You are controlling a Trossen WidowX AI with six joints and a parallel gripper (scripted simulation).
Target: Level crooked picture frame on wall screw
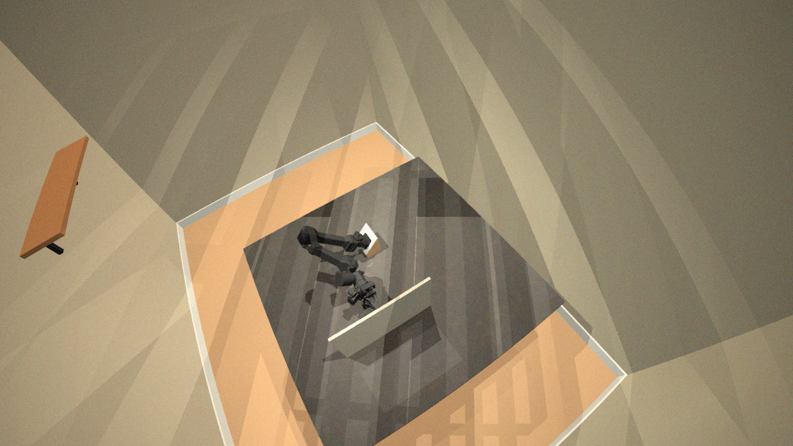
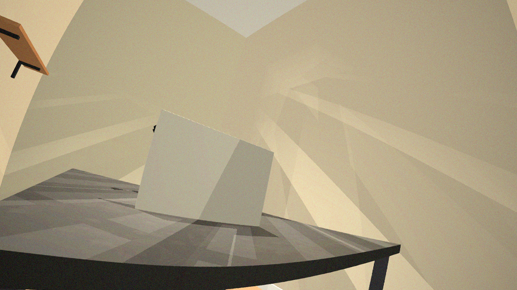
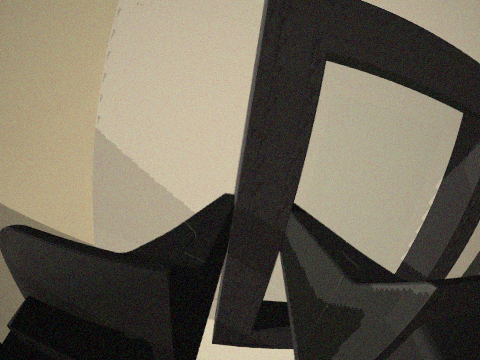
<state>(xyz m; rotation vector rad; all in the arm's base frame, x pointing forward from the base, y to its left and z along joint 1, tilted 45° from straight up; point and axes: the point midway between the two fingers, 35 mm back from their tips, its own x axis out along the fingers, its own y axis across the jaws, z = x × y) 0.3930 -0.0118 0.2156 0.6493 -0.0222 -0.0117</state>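
The dark picture frame [image 3: 280, 105] fills the middle and right of the wrist view, in front of a pale panel. My gripper [image 3: 258, 208] [image 1: 373, 306] is shut on one of its side bars, with a fingertip on each side of the bar. The bar leans in the wrist view, but whether the frame hangs level cannot be told. The upright panel [image 1: 388, 316] [image 2: 197, 168] stands beside my gripper in the top view. The frame cannot be made out in the top view and is hidden behind the panel in the exterior view. The screw and notched strip are not visible.
The dark table [image 1: 465, 277] [image 2: 94, 242] carries the arm and panel. A white and brown block [image 1: 372, 246] is by the arm's far part. A wooden shelf [image 1: 55, 194] [image 2: 23, 42] is on the room wall, away from the table.
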